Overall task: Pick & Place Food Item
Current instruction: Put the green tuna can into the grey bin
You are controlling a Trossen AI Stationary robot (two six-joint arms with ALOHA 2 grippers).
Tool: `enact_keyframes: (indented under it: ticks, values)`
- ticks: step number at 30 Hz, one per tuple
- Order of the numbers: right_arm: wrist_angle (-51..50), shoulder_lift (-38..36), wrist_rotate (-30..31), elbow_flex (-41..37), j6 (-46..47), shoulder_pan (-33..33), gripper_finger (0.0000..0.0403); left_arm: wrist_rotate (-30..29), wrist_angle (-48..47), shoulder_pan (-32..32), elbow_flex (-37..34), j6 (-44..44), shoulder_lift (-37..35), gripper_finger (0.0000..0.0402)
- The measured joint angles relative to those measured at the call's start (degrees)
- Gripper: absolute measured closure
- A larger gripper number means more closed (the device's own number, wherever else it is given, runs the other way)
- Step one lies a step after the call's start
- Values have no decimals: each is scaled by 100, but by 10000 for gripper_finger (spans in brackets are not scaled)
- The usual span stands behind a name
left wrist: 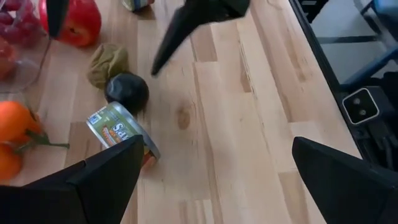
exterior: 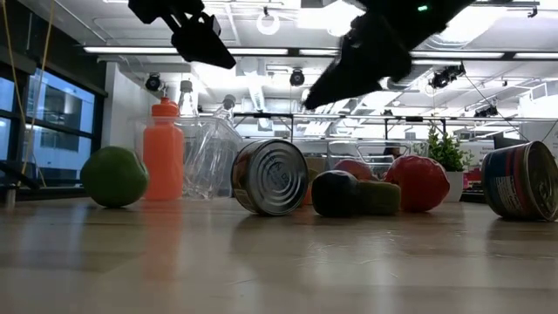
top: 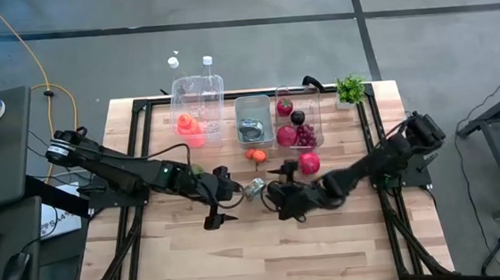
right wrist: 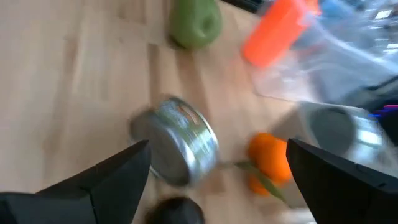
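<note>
A tin can (top: 253, 189) lies on its side on the wooden counter (top: 329, 241), and everything else is placed from it. The left end effector (top: 220, 199) hangs just left of the can, fingers spread and holding nothing. The right end effector (top: 282, 191) hovers just right of it, also spread and empty. A dark round fruit (left wrist: 127, 92) sits close by the can, with an olive-coloured lump (left wrist: 107, 63) just beyond and a red apple (left wrist: 76, 22) farther off. An orange (right wrist: 270, 154) lies near the can, toward the clear bins (top: 253, 120). A green apple (right wrist: 196, 23) rests on the can's far side.
</note>
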Motion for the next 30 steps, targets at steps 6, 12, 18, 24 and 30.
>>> enact_keyframes:
  ticks: [6, 12, 18, 24, 30]
  values:
    - [411, 114, -1673, 2, -448, -513, 42, 5, -12, -28, 0, -30, 0, 2]
    - [983, 395, -2366, 9, -1542, -864, 42, 1, -11, -28, 0, -6, 0, 2]
    - [1166, 621, -2830, 0, -1630, -1170, 42, 0, -8, -11, 0, 59, 0, 2]
    - [1138, 621, -3146, 0, -1543, -1415, 42, 0, -10, -11, 0, 62, 0, 2]
    - [1158, 719, -3710, 3, -1511, -1611, 42, 0, -10, -11, 0, 63, 0, 2]
